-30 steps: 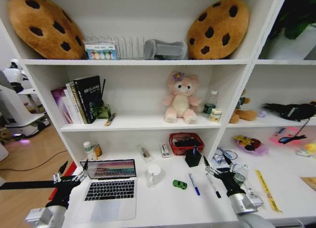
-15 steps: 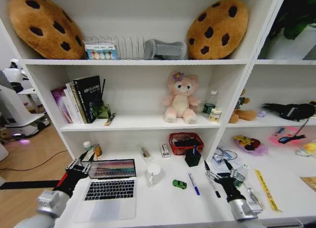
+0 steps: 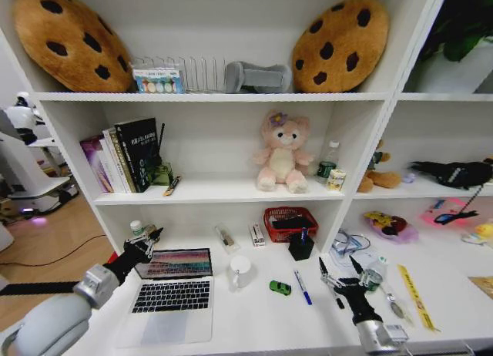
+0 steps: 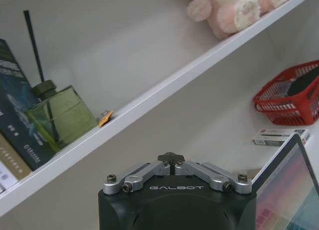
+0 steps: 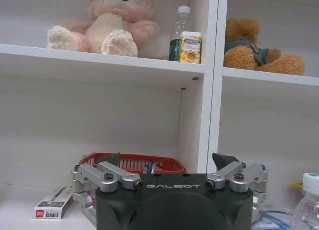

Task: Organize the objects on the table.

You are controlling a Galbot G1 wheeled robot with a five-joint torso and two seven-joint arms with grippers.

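Silver laptop [image 3: 171,293]: my left gripper [image 3: 143,242], fingers pinched together and empty, hovers at its lid's corner. My right gripper [image 3: 340,280], spread wide, holds nothing over the black-capped pen [image 3: 339,302].

My silver laptop [image 3: 171,294] glows with rainbow stripes. My toy car [image 3: 280,287] is green. My pen [image 3: 303,287] is blue-capped.

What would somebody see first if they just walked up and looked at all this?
Probably the two giant cookie cushions on the top shelf and the pink plush toy sitting on the middle shelf. Then the open laptop on the white table, with the left gripper at the screen's left top corner and the right gripper open over the black pen.
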